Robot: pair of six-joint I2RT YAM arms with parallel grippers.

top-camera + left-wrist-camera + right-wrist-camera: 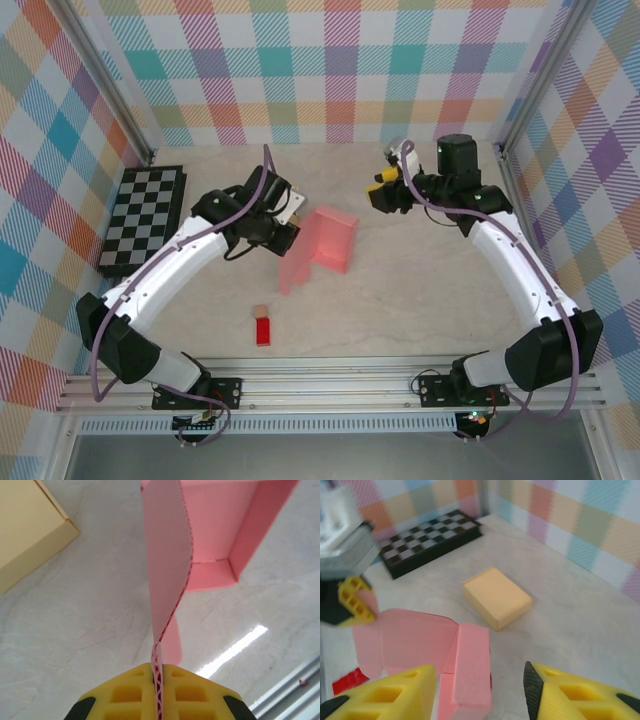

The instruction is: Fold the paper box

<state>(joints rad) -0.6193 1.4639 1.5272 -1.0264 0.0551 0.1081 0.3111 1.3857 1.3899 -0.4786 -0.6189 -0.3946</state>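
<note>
**Paper box part-folded, one flap pinched, base unsecured**

The paper box is held in the air above the middle of the tabletop. It is pink and half raised, with one wall standing and its panels not yet closed. The left pincer is clenched on the edge of a thin corrugated flap, which rises upright from the grip and bows slightly. The right pincer is half open with nothing in it, near the box on its far-right side and not touching it.

Risks, in my judgement:
- Nothing pins the base. A pull or push on the flap may swing or tip the whole box instead of bending the crease.
- The grip is narrow and on the very edge. The sheet could slip out, or tear along its scored line if it is twisted.
- A yellow box lies close by, on the side toward the chessboard at the left edge. A falling box could run into it.

Limits of view:
- From overhead the left wrist covers the grip point, so I cannot say which panel is held.
- The right wrist view is blurred and the creases do not read there.
- The small red block toward the near edge is too small to identify.
</note>
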